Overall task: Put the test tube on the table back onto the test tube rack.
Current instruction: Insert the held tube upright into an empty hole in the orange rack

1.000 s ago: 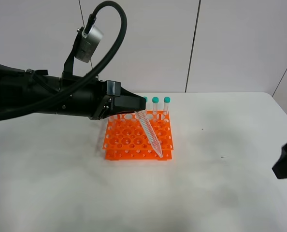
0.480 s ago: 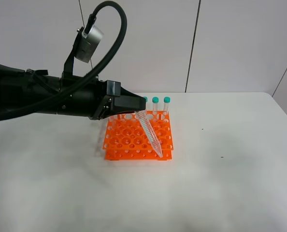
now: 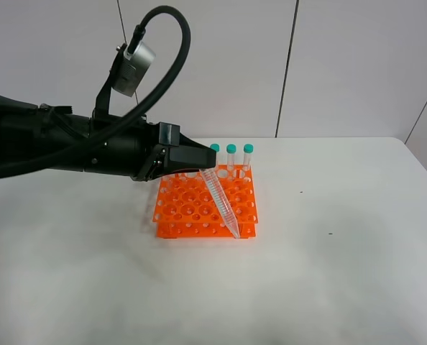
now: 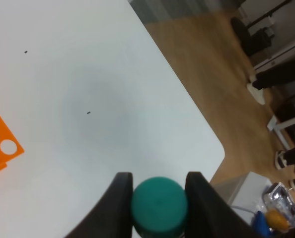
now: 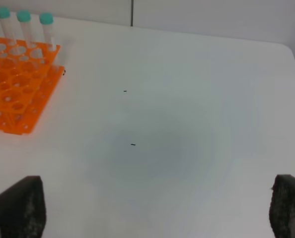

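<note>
The left gripper (image 4: 158, 187) had its two fingers (image 4: 118, 201) clamped on the green cap (image 4: 159, 209) of the test tube (image 3: 222, 203), one finger on each side, so the tube hung from the jaws rather than lying on the table (image 3: 328, 280). From the cap its long axis ran on a slant, down and away from the arm toward the right of the high view, far from upright, with the pointed tip at the front right corner of the orange rack (image 3: 176, 210). Whether the tip sat in a hole there or just above the top tier was hard to tell. The coming move seemed to turn on that slant: the tube would need bringing upright over a free hole before lowering. Three capped tubes (image 3: 231, 155) stood upright in the back row, behind the held one. The right gripper (image 5: 152, 210) was spread wide, holding nothing, well off to the right of the rack, so the left arm was plainly the nearer.
</note>
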Available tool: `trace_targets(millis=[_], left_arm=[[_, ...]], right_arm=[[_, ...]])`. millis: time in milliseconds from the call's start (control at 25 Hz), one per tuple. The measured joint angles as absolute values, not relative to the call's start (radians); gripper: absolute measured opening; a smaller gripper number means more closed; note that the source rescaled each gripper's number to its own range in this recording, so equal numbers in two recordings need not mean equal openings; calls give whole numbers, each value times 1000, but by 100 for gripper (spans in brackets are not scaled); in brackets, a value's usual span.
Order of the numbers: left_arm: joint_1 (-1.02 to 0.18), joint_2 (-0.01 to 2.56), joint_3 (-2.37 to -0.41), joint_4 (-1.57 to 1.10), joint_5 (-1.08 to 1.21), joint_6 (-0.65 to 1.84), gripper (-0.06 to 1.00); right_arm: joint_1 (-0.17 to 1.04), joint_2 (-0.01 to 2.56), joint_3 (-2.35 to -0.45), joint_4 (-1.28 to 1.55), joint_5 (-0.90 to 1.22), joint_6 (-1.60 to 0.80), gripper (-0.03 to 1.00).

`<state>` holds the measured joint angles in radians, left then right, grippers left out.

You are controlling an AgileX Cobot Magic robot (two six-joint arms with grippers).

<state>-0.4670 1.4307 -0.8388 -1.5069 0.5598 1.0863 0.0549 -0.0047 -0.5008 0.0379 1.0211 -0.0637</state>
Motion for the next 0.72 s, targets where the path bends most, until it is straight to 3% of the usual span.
trace_targets(millis=[440, 720], left_arm=[[-467, 1259, -843, -1501, 597, 1035, 0], [-467, 1187, -843, -1444, 484, 1035, 0]], right_arm=[[55, -5, -501, 38, 1021, -61, 100], [55, -5, -501, 38, 1021, -61, 100]])
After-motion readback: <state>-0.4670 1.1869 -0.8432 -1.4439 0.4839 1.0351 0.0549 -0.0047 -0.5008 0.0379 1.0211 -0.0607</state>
